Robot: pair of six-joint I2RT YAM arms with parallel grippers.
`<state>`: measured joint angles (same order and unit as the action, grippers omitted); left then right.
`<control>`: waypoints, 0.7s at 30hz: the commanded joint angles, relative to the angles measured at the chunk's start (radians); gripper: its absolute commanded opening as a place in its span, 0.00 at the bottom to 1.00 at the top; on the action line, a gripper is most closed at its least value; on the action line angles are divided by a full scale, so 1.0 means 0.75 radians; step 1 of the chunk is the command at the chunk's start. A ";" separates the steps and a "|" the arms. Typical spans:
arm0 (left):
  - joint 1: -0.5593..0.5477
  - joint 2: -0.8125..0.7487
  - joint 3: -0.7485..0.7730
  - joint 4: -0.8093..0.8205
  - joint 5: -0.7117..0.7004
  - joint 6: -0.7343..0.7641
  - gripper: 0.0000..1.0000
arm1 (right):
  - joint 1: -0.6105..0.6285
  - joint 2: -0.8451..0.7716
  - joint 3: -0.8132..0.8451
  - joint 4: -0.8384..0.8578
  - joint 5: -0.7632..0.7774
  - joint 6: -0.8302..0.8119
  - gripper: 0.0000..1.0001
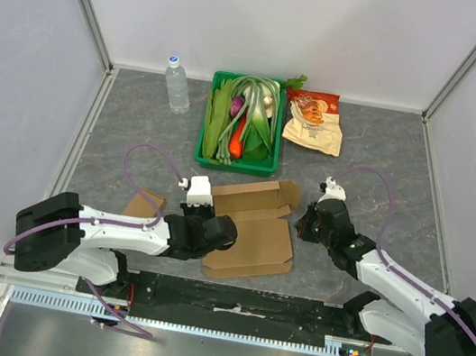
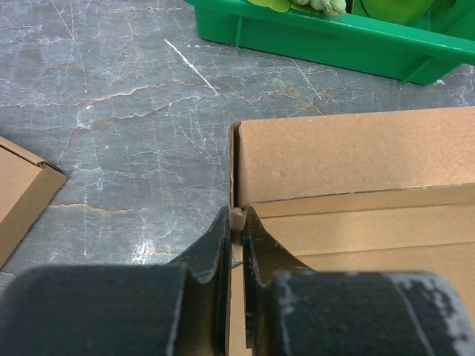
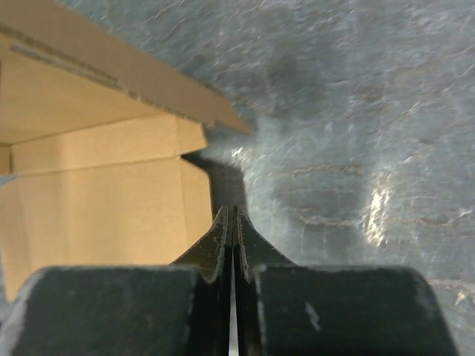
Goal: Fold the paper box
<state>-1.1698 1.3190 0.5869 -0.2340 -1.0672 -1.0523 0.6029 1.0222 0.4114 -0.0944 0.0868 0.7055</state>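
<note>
Farthest left of the green crate point(image 1: 241, 133) and nearer to me, a second flat cardboard piece point(image 1: 144, 205) lies on the table point(image 1: 119, 122), untouched. A water bottle point(image 1: 177, 86) stands just left of the crate.

My left gripper point(image 2: 236, 215) comes next. Its jaws are pinching a thin cardboard edge at the left corner of the box point(image 1: 253, 226), and the left wrist view shows a sliver of cardboard caught between the fingers point(image 2: 219, 245). The grip looks firm.

The box lies just on the near side of the crate, close to it but not touching. I judge the work as barely begun. The long panel nearest the crate seems to stand up as a wall, with a small flap bent at its right end. The wide base panel is flat on the table, and I see no side walls raised and no lid closed. Most of the creases are not yet made.

On the right, nearer to me than the crate's right corner, my right gripper point(image 3: 231, 211) has its jaws pressed together on nothing. Its tip sits just beside the right edge of the box, and I cannot tell whether it touches the cardboard. A snack bag point(image 1: 314, 122) lies just right of the crate, clear of the work.

Left to do, as I read it: raise the remaining walls, tuck the flaps in, close the top.
</note>
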 commanded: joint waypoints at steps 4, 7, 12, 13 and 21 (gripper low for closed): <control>-0.015 0.041 0.068 -0.040 -0.087 -0.086 0.02 | 0.031 0.146 -0.047 0.430 0.236 -0.047 0.00; -0.015 0.041 0.064 -0.038 -0.078 -0.092 0.02 | 0.037 0.177 -0.086 0.561 0.263 -0.057 0.00; -0.019 0.049 0.072 -0.040 -0.078 -0.094 0.02 | 0.057 0.273 -0.078 0.690 0.220 -0.043 0.00; -0.019 0.053 0.074 -0.038 -0.074 -0.096 0.02 | 0.067 0.286 -0.072 0.731 0.216 -0.043 0.00; -0.029 0.047 0.068 -0.038 -0.074 -0.090 0.02 | 0.125 0.274 -0.072 0.877 -0.048 -0.004 0.02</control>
<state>-1.1809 1.3502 0.6178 -0.2607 -1.0725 -1.0592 0.6868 1.2827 0.3492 0.4435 0.1555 0.6891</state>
